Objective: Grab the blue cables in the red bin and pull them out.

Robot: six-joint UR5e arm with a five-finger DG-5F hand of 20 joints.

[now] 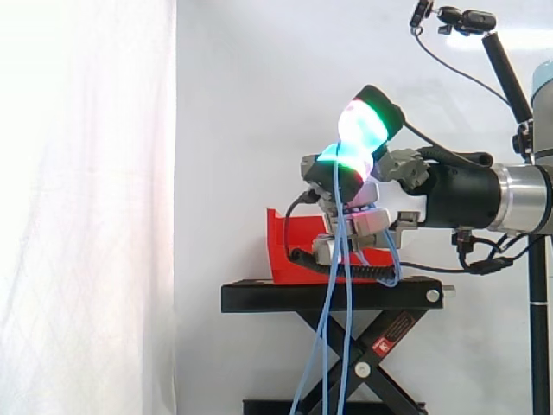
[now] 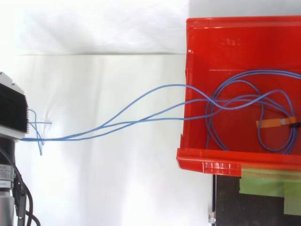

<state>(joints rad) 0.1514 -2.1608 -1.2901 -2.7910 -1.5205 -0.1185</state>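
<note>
Robot arm [image 1: 521, 200] with a silver metal flange ring and a pale blue joint cap, black cylindrical wrist [image 1: 458, 194], hand [image 1: 399, 169] of grey metal segments and dark finger casings, thick fingertip pads [image 1: 363, 126] glowing white, green, cyan and red.

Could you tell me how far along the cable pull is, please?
Still under way: the hand grips the blue cables with curled fingers. In hand: several strands stretch out over the red bin's edge. Left: loops lie coiled inside the bin.

Red bin [image 2: 235, 28] glossy plastic; blue cables [image 2: 155, 120] smooth-sheathed; stand [image 1: 328, 296] matt black metal.
</note>
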